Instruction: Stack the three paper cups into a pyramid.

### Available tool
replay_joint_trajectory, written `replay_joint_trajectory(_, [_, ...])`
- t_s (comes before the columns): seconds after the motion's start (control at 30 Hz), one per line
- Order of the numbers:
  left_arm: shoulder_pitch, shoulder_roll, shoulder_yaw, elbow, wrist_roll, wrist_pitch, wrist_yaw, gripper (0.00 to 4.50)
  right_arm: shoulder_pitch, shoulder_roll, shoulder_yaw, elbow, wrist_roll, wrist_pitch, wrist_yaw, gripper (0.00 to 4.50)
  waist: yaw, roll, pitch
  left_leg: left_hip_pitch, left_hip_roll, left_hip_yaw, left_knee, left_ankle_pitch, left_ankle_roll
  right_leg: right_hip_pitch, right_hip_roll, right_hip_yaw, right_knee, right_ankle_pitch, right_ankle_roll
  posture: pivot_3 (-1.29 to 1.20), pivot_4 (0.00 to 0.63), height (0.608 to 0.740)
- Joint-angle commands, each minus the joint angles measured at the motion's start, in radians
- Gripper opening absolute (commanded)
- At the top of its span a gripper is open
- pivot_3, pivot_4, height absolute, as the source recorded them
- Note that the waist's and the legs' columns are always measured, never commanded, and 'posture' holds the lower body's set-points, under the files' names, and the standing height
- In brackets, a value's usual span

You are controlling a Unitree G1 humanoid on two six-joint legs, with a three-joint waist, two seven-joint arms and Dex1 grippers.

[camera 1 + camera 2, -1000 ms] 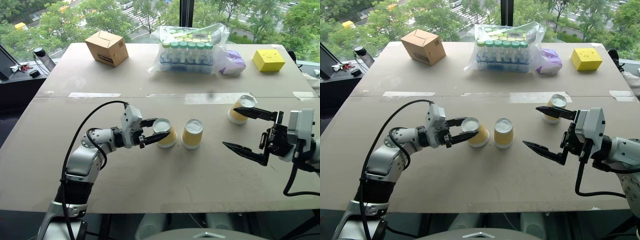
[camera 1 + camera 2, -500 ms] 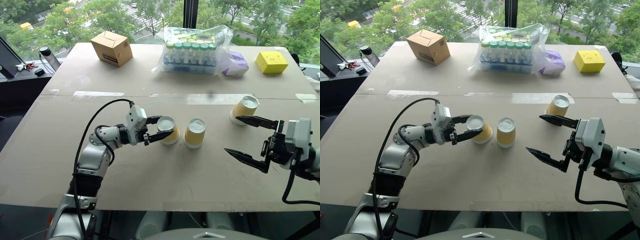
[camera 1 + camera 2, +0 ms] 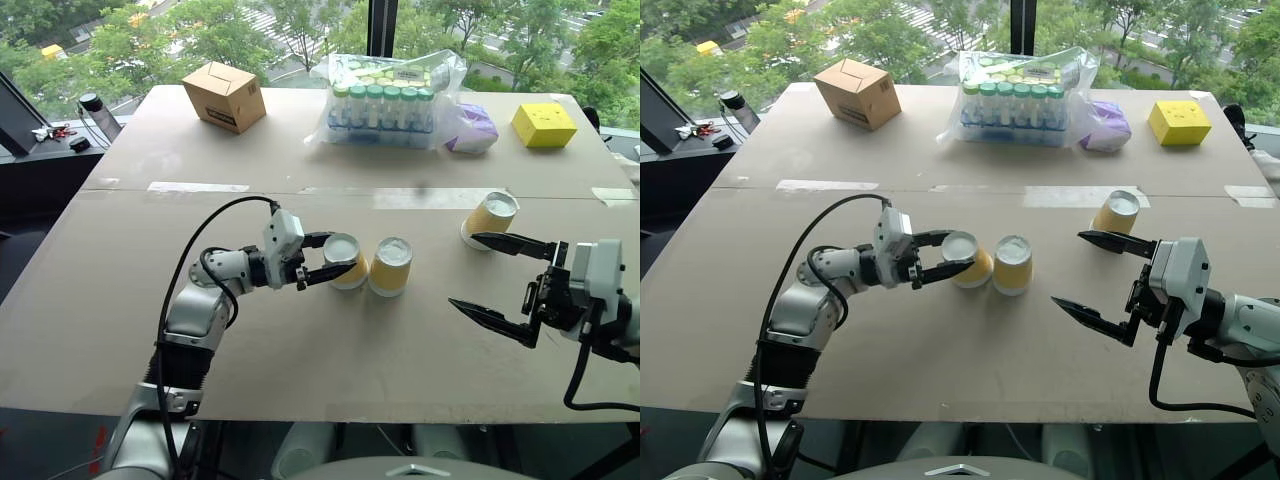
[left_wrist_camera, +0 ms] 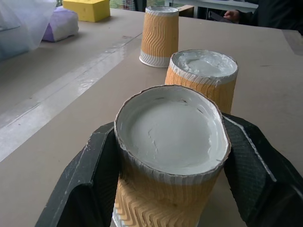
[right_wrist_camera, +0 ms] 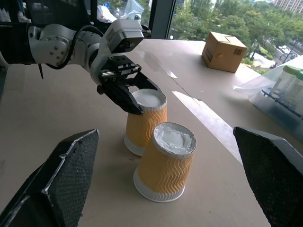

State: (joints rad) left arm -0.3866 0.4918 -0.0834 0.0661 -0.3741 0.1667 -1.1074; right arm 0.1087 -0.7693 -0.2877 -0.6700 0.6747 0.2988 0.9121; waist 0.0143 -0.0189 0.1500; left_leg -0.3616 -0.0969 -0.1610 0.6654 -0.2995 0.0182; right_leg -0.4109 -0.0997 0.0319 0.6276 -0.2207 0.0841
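1. Hanging nearest, over bare table (image 3: 330,350), the right gripper (image 3: 495,280) has its fingers spread wide with nothing between them. It points towards the middle of the table, probably waiting its turn.
2. Further in, the left gripper (image 3: 335,257) is clamped on the left cup (image 3: 345,262). One black finger (image 4: 90,175) lies on each side of the ribbed wall, just under the white base.
3. That cup is upside down, rim on the table. I judge this deliberate: an inverted cup gives a flat top for the upper cup to sit on.
4. The middle cup (image 3: 389,266) stands just beside it, also inverted. In the head views the two look close to touching; in the right wrist view a thin gap seems left at the rims. They read as the base pair, with the held cup being set against its neighbour.
5. The third cup (image 3: 487,219) stands well apart to the right, beyond the right gripper's upper finger and close to it. It is inverted too and looks a little tilted. It is likely meant for the top, and the free gripper is the nearer one to take it.
6. Farthest off lie a box (image 3: 224,95), a bag of tubes (image 3: 385,100) and a yellow block (image 3: 543,123), none part of the job.
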Motion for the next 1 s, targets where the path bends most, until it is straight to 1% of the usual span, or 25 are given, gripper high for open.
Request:
replay_joint_trajectory(0.03, [-0.010, -0.005, -0.009, 0.000, 0.008, -0.003, -0.001, 2.50, 0.005, -0.010, -0.032, -0.034, 0.005, -0.020, 0.008, 4.50, 0.000, 0.000, 0.000, 0.000, 0.000, 0.000, 0.000, 0.000, 0.000, 0.000, 0.000, 0.000, 0.000, 0.000, 0.000, 0.00, 0.150, 0.740])
replay_joint_trajectory(0.27, [-0.013, -0.007, -0.010, 0.010, 0.004, 0.018, 0.002, 2.50, 0.010, -0.012, -0.035, -0.034, 0.004, -0.022, 0.010, 4.50, 0.000, 0.000, 0.000, 0.000, 0.000, 0.000, 0.000, 0.000, 0.000, 0.000, 0.000, 0.000, 0.000, 0.000, 0.000, 0.00, 0.150, 0.740])
replay_joint_trajectory(0.33, [-0.015, -0.009, -0.009, 0.015, 0.000, 0.023, 0.000, 3.52, 0.010, -0.012, -0.035, -0.033, 0.005, -0.022, 0.010, 4.50, 0.000, 0.000, 0.000, 0.000, 0.000, 0.000, 0.000, 0.000, 0.000, 0.000, 0.000, 0.000, 0.000, 0.000, 0.000, 0.00, 0.150, 0.740])
replay_joint_trajectory(0.4, [-0.013, -0.006, -0.009, 0.014, -0.005, 0.030, -0.011, 4.22, 0.010, -0.011, -0.034, -0.032, 0.003, -0.023, 0.010, 4.50, -0.001, 0.000, 0.000, 0.000, 0.000, 0.000, 0.000, 0.000, 0.000, 0.000, 0.000, 0.000, 0.000, 0.000, 0.000, 0.00, 0.150, 0.740])
replay_joint_trajectory(0.43, [-0.010, -0.007, -0.006, 0.012, -0.005, 0.022, -0.009, 4.44, 0.009, -0.011, -0.033, -0.031, 0.002, -0.023, 0.009, 4.50, -0.001, 0.000, 0.000, 0.000, 0.000, -0.001, 0.000, 0.000, 0.000, 0.000, 0.000, 0.000, 0.000, 0.000, 0.000, 0.00, 0.150, 0.740])
replay_joint_trajectory(0.53, [0.008, -0.006, 0.009, -0.007, 0.007, -0.005, 0.013, 4.44, 0.006, -0.008, -0.029, -0.030, -0.005, -0.025, 0.005, 4.50, -0.001, 0.000, 0.000, 0.000, 0.000, -0.001, 0.000, 0.000, 0.000, 0.000, 0.000, 0.000, 0.000, 0.000, 0.000, 0.00, 0.150, 0.740])
replay_joint_trajectory(0.67, [0.061, 0.023, 0.040, -0.095, -0.028, 0.030, 0.025, 4.44, -0.005, 0.007, -0.018, -0.028, -0.015, -0.012, -0.037, 4.50, -0.002, 0.000, 0.000, 0.000, 0.000, -0.001, 0.000, 0.000, 0.000, 0.000, 0.000, 0.000, 0.000, 0.000, 0.000, 0.00, 0.150, 0.740])
replay_joint_trajectory(0.83, [0.187, 0.082, 0.154, -0.240, -0.106, 0.102, 0.071, 4.44, -0.130, 0.077, 0.075, 0.089, -0.151, 0.024, -0.206, 4.50, -0.010, 0.000, 0.000, 0.000, 0.001, 0.000, 0.000, 0.000, 0.000, 0.000, 0.000, 0.000, 0.000, 0.000, 0.000, 0.00, 0.150, 0.740])
replay_joint_trajectory(0.9, [0.223, 0.094, 0.183, -0.274, -0.126, 0.115, 0.082, 4.44, -0.171, 0.093, 0.085, 0.139, -0.153, 0.069, -0.240, 4.50, -0.011, 0.001, 0.000, 0.000, 0.001, 0.000, 0.000, 0.000, 0.000, 0.000, 0.000, 0.000, 0.000, 0.000, 0.000, 0.00, 0.150, 0.740])
replay_joint_trajectory(1.0, [0.279, 0.129, 0.209, -0.300, -0.116, 0.122, 0.093, 4.44, -0.218, 0.115, 0.099, 0.202, -0.222, 0.072, -0.307, 4.50, 0.001, 0.001, 0.001, 0.000, 0.000, -0.001, 0.000, 0.000, 0.000, -0.001, 0.000, 0.000, 0.000, 0.000, 0.000, 0.00, 0.150, 0.740])
